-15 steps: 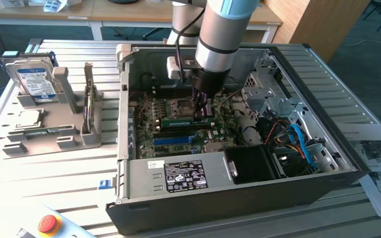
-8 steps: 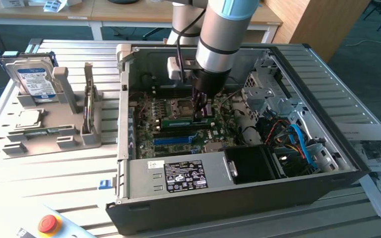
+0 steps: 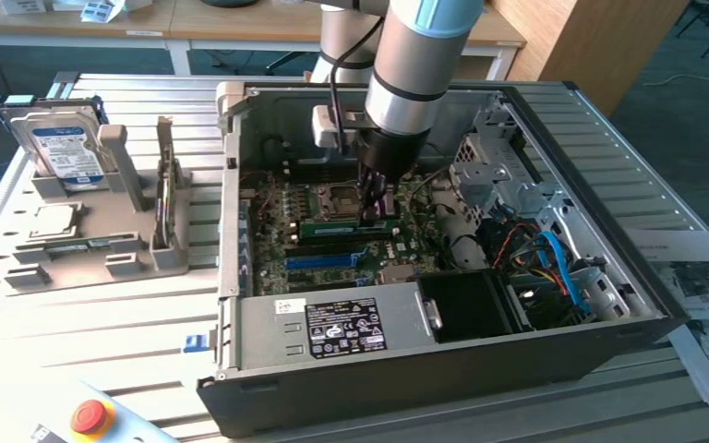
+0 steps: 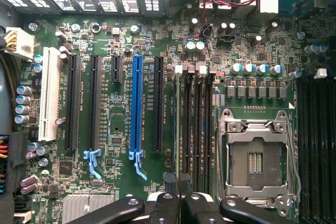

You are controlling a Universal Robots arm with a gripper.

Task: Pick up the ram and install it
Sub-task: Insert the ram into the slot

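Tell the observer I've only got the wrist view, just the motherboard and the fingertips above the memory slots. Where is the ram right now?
Observer: In the exterior view the ram, a green stick, lies along the motherboard right at the tips of the gripper. I can't tell whether it is clamped.
Operator: Is there another stick anywhere?
Observer: Yes, a second stick stands on edge in a gray holder outside the computer case, on the exterior view's left.
Operator: What else is in that holder?
Observer: A blue-labelled hard drive stands upright in it.
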